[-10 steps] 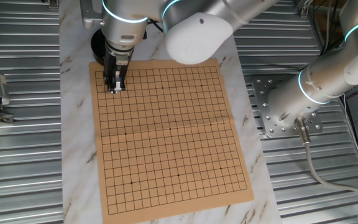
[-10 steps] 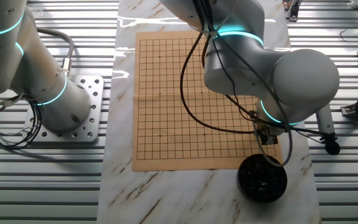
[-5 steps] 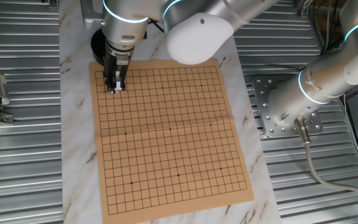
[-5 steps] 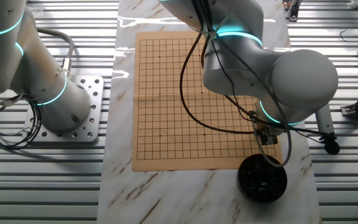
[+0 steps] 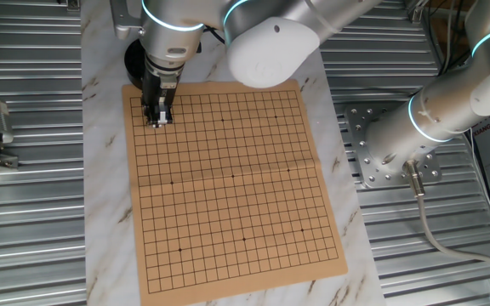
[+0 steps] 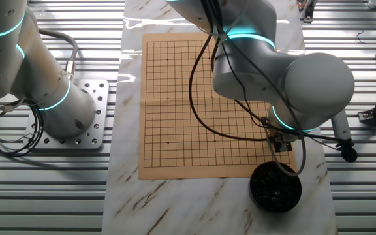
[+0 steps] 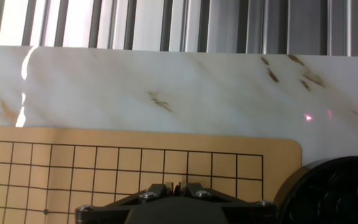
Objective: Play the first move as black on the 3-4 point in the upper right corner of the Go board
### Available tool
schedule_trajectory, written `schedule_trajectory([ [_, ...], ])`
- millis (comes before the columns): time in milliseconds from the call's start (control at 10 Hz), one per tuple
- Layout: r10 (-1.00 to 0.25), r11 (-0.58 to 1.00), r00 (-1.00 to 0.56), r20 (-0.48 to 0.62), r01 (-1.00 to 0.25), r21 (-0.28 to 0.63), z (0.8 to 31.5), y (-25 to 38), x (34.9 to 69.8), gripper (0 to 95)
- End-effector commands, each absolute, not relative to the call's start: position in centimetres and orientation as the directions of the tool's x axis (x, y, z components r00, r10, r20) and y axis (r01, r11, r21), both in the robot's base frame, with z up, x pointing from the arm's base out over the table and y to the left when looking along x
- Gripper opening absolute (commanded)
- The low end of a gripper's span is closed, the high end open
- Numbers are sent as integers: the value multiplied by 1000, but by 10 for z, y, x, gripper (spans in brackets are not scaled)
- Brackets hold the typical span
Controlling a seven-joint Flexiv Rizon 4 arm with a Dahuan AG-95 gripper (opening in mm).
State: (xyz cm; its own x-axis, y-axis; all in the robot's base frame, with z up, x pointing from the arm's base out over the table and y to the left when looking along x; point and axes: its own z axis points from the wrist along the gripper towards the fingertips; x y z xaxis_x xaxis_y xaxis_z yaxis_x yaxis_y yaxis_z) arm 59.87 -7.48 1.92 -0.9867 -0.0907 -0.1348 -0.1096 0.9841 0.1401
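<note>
From my remote station I see the arm (image 5: pixel 270 34) bent low over the Go board (image 5: pixel 228 187), its tool (image 5: pixel 157 121) pointing straight down with the tips at or just above the grid, a few lines in from the corner nearest the black bowl (image 6: pixel 276 187). The fingers sit close together, but I cannot tell whether they are clamped on anything or merely nearly closed. The black stone for the first move is not visible to me in any view; if the tool carries it, the tips hide it. The bowl, dark stones heaped inside, stands on the marble tabletop (image 6: pixel 194 202) just off that corner of the board, its rim also showing at the lower right of the hand view. In the other fixed view the tool's fingers show below the arm's bulky wrist. The rest of the grid lies bare of stones. A grey mounting plate (image 5: pixel 385 153) sits beside the tabletop.
</note>
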Motion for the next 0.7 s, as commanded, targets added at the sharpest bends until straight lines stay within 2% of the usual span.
schedule_trajectory([
  [100,-93,983,-986,-136,-112,142,19,-75,599,190],
  [700,-97,983,-986,-137,-117,144,19,-76,599,190],
])
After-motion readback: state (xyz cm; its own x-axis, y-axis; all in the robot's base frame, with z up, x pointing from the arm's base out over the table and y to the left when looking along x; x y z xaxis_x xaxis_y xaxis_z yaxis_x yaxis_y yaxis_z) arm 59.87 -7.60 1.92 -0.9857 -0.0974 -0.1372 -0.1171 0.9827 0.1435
